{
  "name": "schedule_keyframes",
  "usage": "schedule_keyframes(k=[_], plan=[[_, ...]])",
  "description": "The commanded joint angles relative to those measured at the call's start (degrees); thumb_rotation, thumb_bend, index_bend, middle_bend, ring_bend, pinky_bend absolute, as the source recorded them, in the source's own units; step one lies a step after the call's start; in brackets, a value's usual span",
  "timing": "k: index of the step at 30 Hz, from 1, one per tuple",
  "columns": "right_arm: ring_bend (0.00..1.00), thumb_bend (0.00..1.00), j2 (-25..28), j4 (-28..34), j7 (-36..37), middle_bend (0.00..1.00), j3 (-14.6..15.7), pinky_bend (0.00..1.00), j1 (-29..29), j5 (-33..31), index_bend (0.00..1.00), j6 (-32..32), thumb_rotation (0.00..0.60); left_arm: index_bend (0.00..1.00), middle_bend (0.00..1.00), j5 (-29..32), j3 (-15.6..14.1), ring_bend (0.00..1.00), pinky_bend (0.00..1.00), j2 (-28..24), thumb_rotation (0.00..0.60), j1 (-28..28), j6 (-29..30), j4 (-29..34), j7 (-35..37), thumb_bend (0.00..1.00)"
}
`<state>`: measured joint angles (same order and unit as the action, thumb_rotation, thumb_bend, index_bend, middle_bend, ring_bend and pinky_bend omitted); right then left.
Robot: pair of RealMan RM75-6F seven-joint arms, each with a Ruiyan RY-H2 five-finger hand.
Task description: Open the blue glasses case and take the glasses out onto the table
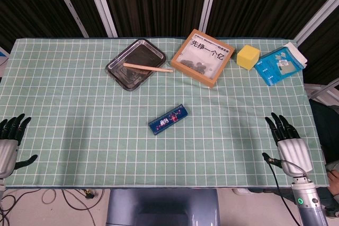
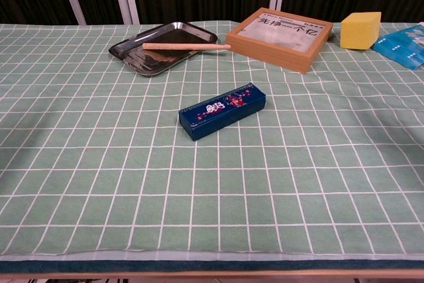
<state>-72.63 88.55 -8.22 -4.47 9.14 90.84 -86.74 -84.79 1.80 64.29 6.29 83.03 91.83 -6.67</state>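
Table (image 1: 63, 130): fills most of both frames, under a pale green cloth with a white grid.
Wooden frame (image 1: 202, 57): upper centre of the head view, lying flat. Its white card carries large black Chinese characters, which seem to read 先挣一个亿; a smaller line above is too fine to read.
Metal tray (image 1: 117, 70): upper left of centre, with a wooden stick (image 1: 148, 68) laid across it, one end past the rim toward the frame.
Blue packet (image 1: 279, 64): upper right corner, printing too small to read.
Yellow block (image 1: 248, 56): just left of the packet (probably a sponge).
Blue glasses case (image 1: 169, 119): centre of the frame, closed, lying on a slant, alone on the cloth and well apart from everything else. A small red and white pattern decorates the lid; no legible words.
Right hand (image 1: 286, 142): lower right edge of the head view, fingers spread, holding nothing, far from the case.
Left hand (image 1: 10, 137): lower left edge, fingers spread, also empty.
Task stage: judged as not begun, both hands parked at the sides.
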Motion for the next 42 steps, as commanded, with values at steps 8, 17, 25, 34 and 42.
schedule_keyframes(k=[8,17,25,34,42], plan=[[0.0,0.11,0.2,0.3,-0.4,0.0,0.1,0.22,0.0,-0.1,0.0,0.2,0.6,0.0,0.0,-0.1,0.0,0.0,0.0,-0.1,0.6,-0.1,0.3,-0.1,0.4,0.03],[0.0,0.11,-0.1,0.4,-1.2,0.0,0.0,0.22,0.1,-0.4,0.0,0.5,0.6,0.0,0.0,0.2,0.3,0.0,0.0,0.0,0.6,0.0,0.1,-0.4,0.8,0.03],[0.0,0.11,0.2,0.6,-0.9,0.0,0.3,0.22,0.0,0.0,0.0,0.4,0.6,0.0,0.0,0.0,0.3,0.0,0.0,-0.1,0.6,-0.4,1.0,-0.1,1.1,0.03],[0.0,0.11,0.7,2.2,-1.7,0.0,-0.5,0.22,1.4,-0.1,0.0,1.9,0.6,0.0,0.0,0.5,0.5,0.0,0.0,0.0,0.6,-0.4,0.9,0.0,0.7,0.03],[0.0,0.11,1.2,7.6,-7.3,0.0,-5.5,0.22,8.5,-3.8,0.0,10.2,0.6,0.0,0.0,0.7,0.6,0.0,0.0,0.4,0.6,0.1,0.1,-0.3,0.2,0.03]])
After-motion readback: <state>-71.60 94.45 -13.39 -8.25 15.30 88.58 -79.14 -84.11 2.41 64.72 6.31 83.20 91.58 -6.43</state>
